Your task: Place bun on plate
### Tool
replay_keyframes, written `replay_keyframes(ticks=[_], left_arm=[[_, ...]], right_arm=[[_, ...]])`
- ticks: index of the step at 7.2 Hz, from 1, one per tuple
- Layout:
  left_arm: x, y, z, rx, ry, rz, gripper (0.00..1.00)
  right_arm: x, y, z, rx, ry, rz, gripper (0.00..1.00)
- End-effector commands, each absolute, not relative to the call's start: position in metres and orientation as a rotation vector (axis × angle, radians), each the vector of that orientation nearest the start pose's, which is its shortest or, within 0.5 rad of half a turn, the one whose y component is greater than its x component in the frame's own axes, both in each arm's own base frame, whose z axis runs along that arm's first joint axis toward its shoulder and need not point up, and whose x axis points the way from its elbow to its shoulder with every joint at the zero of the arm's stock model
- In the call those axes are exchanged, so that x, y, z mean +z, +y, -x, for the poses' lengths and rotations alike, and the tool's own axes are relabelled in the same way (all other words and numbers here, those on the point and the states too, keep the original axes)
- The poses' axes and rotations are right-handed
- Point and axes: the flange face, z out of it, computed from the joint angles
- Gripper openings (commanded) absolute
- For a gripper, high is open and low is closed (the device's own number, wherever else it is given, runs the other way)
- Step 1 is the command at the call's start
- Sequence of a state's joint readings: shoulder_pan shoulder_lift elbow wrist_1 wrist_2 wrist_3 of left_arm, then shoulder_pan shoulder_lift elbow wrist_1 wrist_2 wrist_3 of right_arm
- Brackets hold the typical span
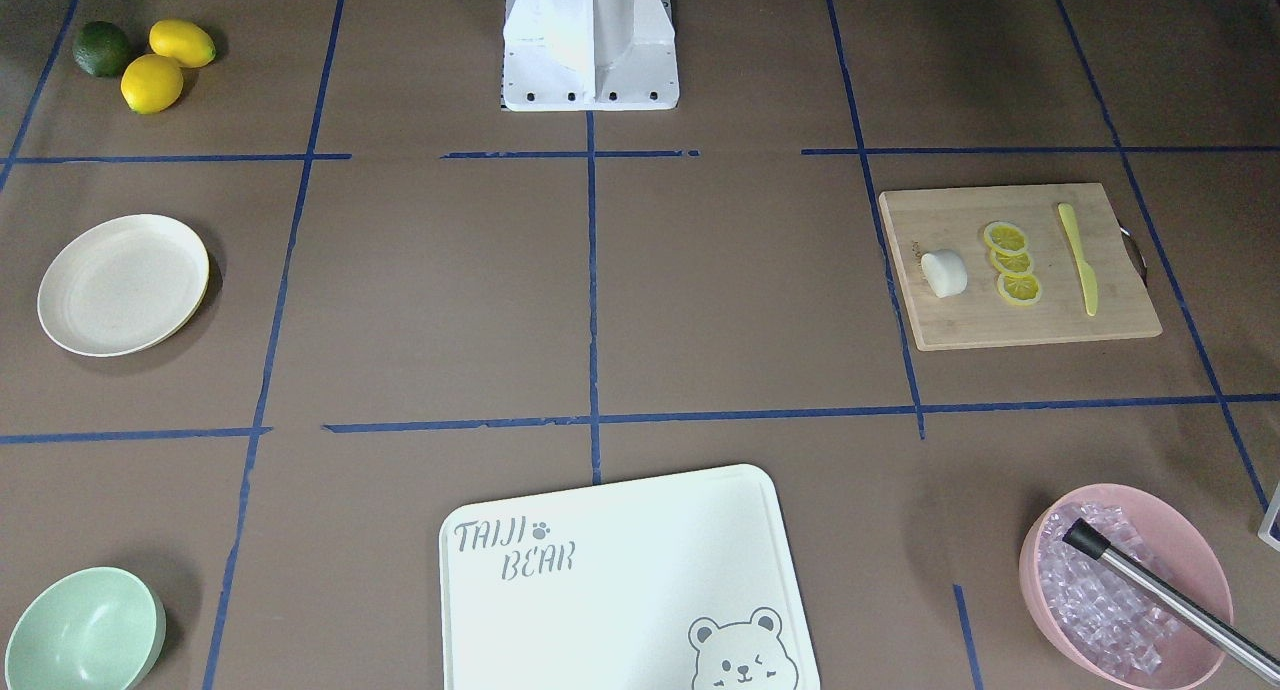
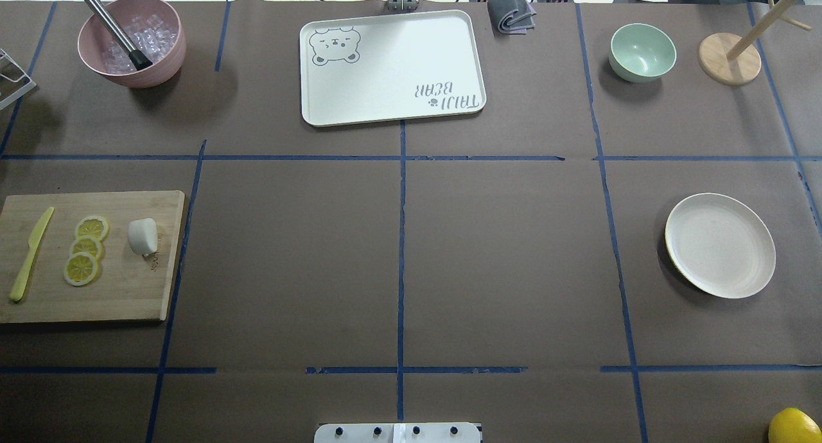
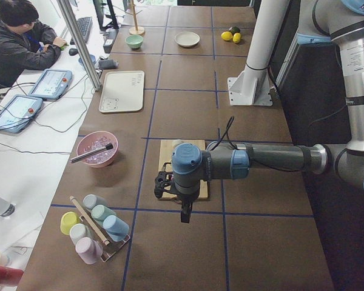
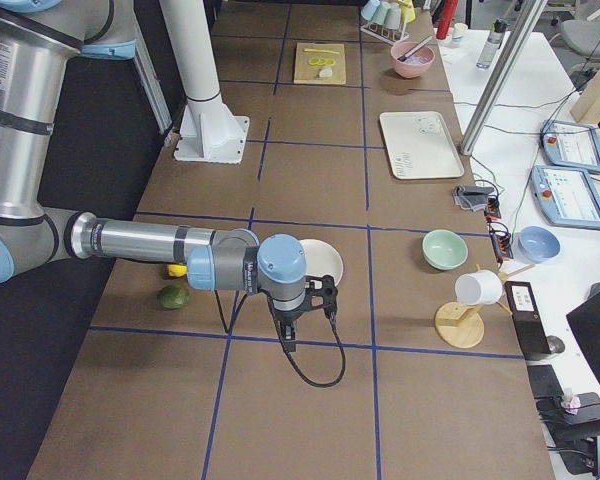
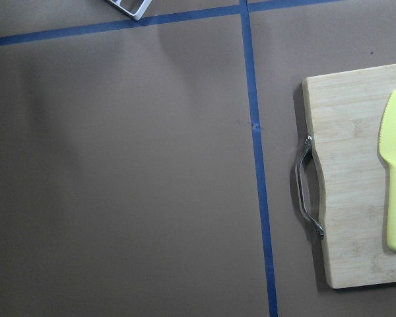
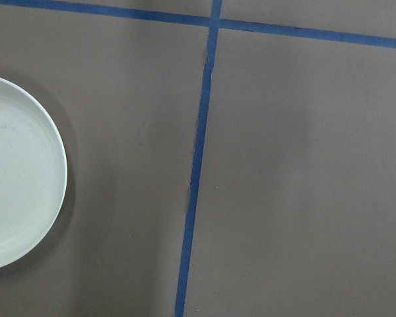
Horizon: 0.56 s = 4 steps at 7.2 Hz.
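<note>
White bun [image 2: 142, 235] on bamboo cutting board [image 2: 128, 289], left-middle of overhead view, right-middle of front-facing view. Lying on its side, nothing gripping it. Just right of three overlapping lemon slices [image 2: 85, 249] in overhead view, close but not touching. Yellow-green plastic knife [image 2: 30, 255] at far left of same board, apart from the slices.

Cream plate [image 2: 719, 245] at right-middle of overhead view, bare, well apart from bun, with the table's middle squares between. Partly in frame at left edge of right wrist view. Board's metal-handle end and the knife at right edge of left wrist view, over brown paper and blue tape.

Left gripper [image 3: 162, 185] visible only in left side view, lower centre, hanging above bare table just short of the board's near end. Dark and small; cannot tell whether fingers spread or pressed together. Right gripper [image 4: 323, 297] visible only in right side view, centre of frame, hanging over bare table just short of the plate's near edge. Same there: cannot tell spread or pressed together.

Pink bowl [image 2: 164, 61] of ice cubes with metal rod leaning in it, upper left of overhead view. White bear-printed tray [image 2: 392, 64] top centre. Mint-green bowl [image 2: 642, 51] upper right. Two lemons [image 1: 168, 62] and a lime [image 1: 101, 48] upper left of front-facing view. Person [image 3: 18, 42] seated at desk, upper left of left side view.
</note>
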<state>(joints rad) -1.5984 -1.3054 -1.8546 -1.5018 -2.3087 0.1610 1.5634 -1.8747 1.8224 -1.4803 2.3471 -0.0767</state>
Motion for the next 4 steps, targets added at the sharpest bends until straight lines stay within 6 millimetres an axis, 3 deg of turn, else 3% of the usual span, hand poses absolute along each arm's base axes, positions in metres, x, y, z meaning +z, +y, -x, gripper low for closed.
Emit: replay_keyframes(ticks=[1, 3, 4], left_arm=[[0.644, -0.375, 0.076, 0.110, 0.739, -0.021, 1.00], [0.644, -0.375, 0.076, 0.110, 0.739, -0.021, 1.00], [0.645, -0.375, 0.076, 0.110, 0.739, -0.019, 1.00]], right_arm=[[0.656, -0.367, -0.061, -0.094, -0.775, -0.062, 1.00], [0.658, -0.369, -0.061, -0.088, -0.775, -0.058, 1.00], [0.671, -0.367, -0.057, -0.078, -0.791, -0.030, 1.00]])
